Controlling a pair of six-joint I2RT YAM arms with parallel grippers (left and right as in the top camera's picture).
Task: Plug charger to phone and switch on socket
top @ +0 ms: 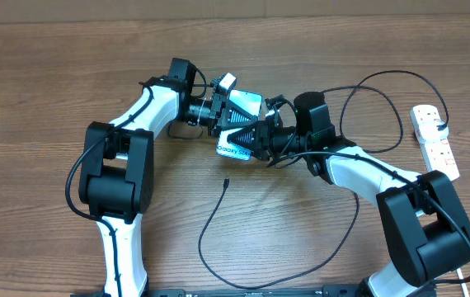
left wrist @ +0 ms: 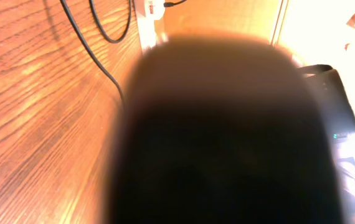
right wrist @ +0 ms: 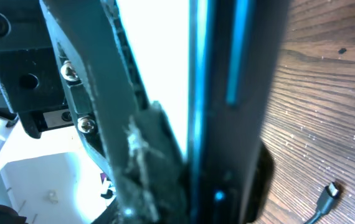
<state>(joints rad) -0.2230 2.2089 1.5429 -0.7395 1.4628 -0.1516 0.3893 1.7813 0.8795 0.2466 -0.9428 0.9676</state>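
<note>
Phone (top: 248, 103): mid-bench (top: 45, 74), toward far edge, tilted, between both grippers.
Your left gripper (top: 228, 115): jaws closed on phone.
Your right gripper (top: 242, 140): phone edge-on between fingers (right wrist: 121, 124); clamped or slack, cannot tell.
Charger (top: 226, 183): loops toward near edge, tip lying free near phone.
Socket (top: 433, 136): right edge.

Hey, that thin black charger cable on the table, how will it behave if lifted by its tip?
The charger lies in loose curves, so it is probably floppy and would trail behind rather than hold shape. Its connector tip looks small, so it may twist or slip in a pincer.
</note>
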